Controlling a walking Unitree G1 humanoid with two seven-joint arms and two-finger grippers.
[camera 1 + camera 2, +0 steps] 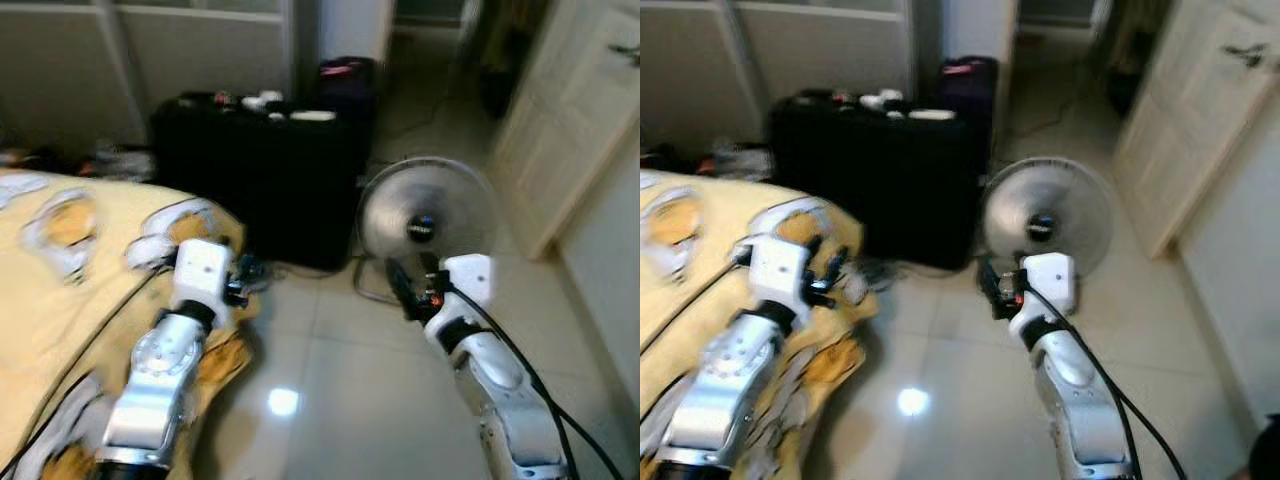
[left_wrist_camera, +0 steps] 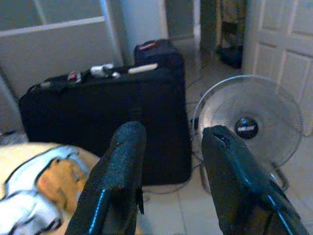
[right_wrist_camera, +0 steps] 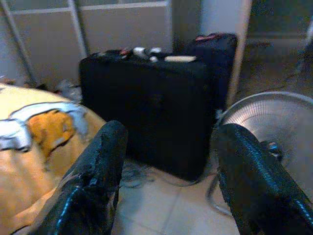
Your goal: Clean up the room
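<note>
While both arms point forward, left gripper [image 2: 168, 161] and right gripper [image 3: 168, 161] gape wide, nothing held. Clutter [image 1: 270, 103] on top of black suitcase [image 1: 260, 180] lies ahead, well apart; suitcase long axis crosswise. Left gripper probably nearer. One fan [image 1: 425, 225], one yellow bedcover [image 1: 60, 290], two suitcases.

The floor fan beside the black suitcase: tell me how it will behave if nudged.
The fan probably tips easily: a broad round grille upright on what looks like a thin wire stand. Its mesh cage likely flexes under pressure. A cable on the tiles nearby may drag or snag.
</note>
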